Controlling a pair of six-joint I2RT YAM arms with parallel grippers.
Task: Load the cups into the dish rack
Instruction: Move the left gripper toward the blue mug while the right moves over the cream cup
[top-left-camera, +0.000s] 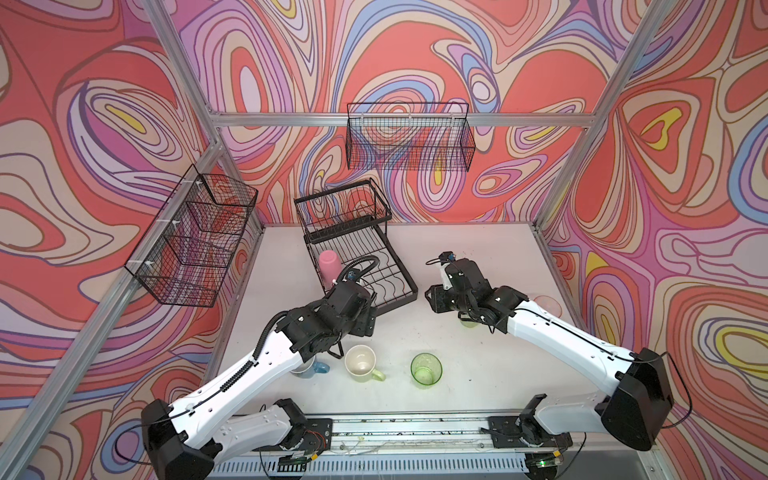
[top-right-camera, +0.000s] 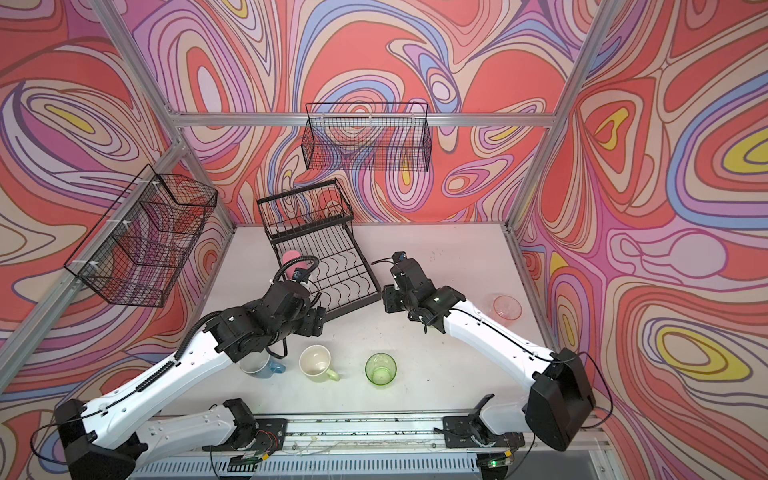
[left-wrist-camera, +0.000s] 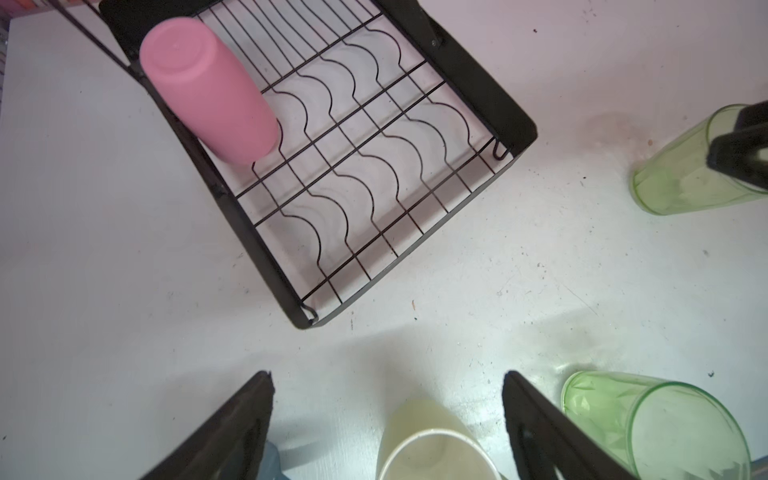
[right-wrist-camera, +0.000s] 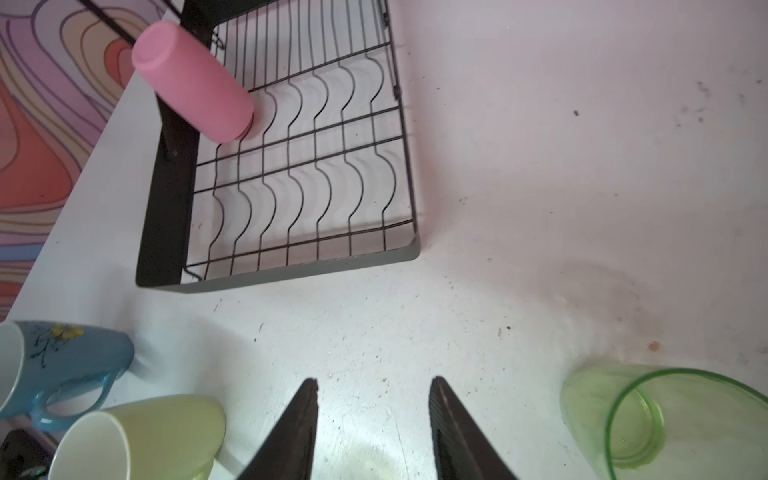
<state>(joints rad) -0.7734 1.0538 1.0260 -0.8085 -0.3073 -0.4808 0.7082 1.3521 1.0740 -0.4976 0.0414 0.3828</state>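
The black wire dish rack (top-left-camera: 409, 286) (left-wrist-camera: 478, 83) (right-wrist-camera: 166, 208) stands at the back left. An opaque pink tumbler (top-left-camera: 329, 266) (left-wrist-camera: 208, 89) (right-wrist-camera: 193, 81) sits upside down in its lower tray. My left gripper (top-left-camera: 368, 321) (left-wrist-camera: 386, 386) hangs open in front of the rack, above the pale yellow-green mug (top-left-camera: 360, 363) (left-wrist-camera: 432, 444). The blue mug (top-left-camera: 311, 369) (right-wrist-camera: 62, 361) is half hidden under that arm. My right gripper (top-left-camera: 430, 297) (right-wrist-camera: 374, 384) is open over bare table, holding nothing. One clear green tumbler (right-wrist-camera: 665, 419) (left-wrist-camera: 681, 174) stands beside it, another (top-left-camera: 426, 370) at the front. A clear pink tumbler (top-right-camera: 507, 306) stands far right.
Two fine-mesh black baskets hang on the walls, one on the left (top-left-camera: 195, 237) and one at the back (top-left-camera: 409, 137). The rack's raised upper basket (top-left-camera: 343, 208) has nothing in it. Aluminium frame posts border the white table (top-left-camera: 478, 249).
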